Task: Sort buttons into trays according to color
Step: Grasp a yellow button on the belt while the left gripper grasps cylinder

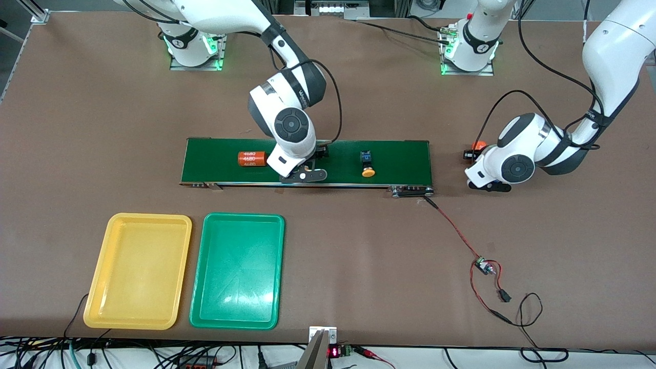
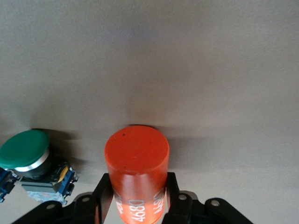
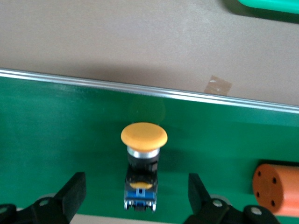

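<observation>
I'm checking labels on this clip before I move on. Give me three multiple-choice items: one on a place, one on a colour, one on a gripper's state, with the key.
1. Where is the yellow-capped button at the right gripper?
A in the yellow tray
B on the conveyor belt
C on the bare table

2. What colour is the cap of the button beside the left gripper?
A green
B yellow
C red

3. What is the left gripper doing?
A open, holding nothing
B shut on a button
C shut on the orange cylinder

Key:
1 B: the green belt lies under it, and it sits between the right gripper's open fingers.
2 A: the left wrist view shows a green cap.
3 C: both fingers press the cylinder's sides.
</observation>
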You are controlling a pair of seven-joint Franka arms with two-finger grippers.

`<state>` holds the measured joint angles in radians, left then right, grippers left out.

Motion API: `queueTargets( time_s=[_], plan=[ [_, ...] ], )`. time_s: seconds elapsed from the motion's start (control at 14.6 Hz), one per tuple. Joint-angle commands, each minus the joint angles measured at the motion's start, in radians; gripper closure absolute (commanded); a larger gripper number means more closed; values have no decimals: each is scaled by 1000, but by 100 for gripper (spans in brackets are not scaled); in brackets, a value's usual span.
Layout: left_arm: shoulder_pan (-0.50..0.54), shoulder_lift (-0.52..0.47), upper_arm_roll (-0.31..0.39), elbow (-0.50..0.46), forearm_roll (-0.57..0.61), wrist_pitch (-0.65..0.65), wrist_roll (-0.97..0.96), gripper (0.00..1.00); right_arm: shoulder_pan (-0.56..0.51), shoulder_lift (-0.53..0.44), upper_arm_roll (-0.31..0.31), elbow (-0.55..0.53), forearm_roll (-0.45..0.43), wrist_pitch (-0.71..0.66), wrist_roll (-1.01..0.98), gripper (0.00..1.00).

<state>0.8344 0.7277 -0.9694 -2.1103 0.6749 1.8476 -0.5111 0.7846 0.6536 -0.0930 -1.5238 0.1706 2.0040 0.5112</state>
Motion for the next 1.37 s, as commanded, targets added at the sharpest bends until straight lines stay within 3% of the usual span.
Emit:
queueTargets(
  time_s=[0.0, 0.07, 0.14, 0.41, 0.48, 0.62, 0.75, 0.89, 0.96, 1.03, 1.3],
  plan=[
    [8, -30, -76, 28, 11, -8, -12, 81, -8, 15, -2, 2, -5, 13, 13, 24],
    [8, -30, -104, 58, -3, -33, -50, 81, -8, 18, -2, 1, -5, 15, 13, 44],
    [-6, -30, -121, 91, -36, -57, -125, 81, -8, 26, -5, 1, -6, 15, 12, 50],
    [-17, -27, -166, 165, -213, -62, -279, 80, -2, 11, -8, 10, 3, 4, 20, 93],
    [-17, -27, -166, 182, -265, -61, -312, 80, -1, -2, -11, 31, 1, -1, 48, 98],
    [-29, -22, -164, 205, -355, -48, -391, 80, -14, -17, -16, 66, 0, -5, 89, 99],
    [-37, -13, -163, 208, -424, 0, -467, 80, -18, -29, -66, 100, 1, -7, 90, 100],
    [-70, -1, -158, 208, -518, 83, -632, 81, -22, -29, -150, 132, -2, -7, 86, 100],
    [-110, -1, -152, 208, -532, 125, -738, 81, -28, -20, -215, 137, 7, -7, 75, 100],
    [-154, 1, -144, 210, -532, 169, -859, 81, -63, -11, -240, 137, 7, -5, 69, 100],
    [-265, 15, -60, 207, -535, 294, -1145, 81, -250, 23, -246, 140, -8, 7, -26, 100]
  ],
)
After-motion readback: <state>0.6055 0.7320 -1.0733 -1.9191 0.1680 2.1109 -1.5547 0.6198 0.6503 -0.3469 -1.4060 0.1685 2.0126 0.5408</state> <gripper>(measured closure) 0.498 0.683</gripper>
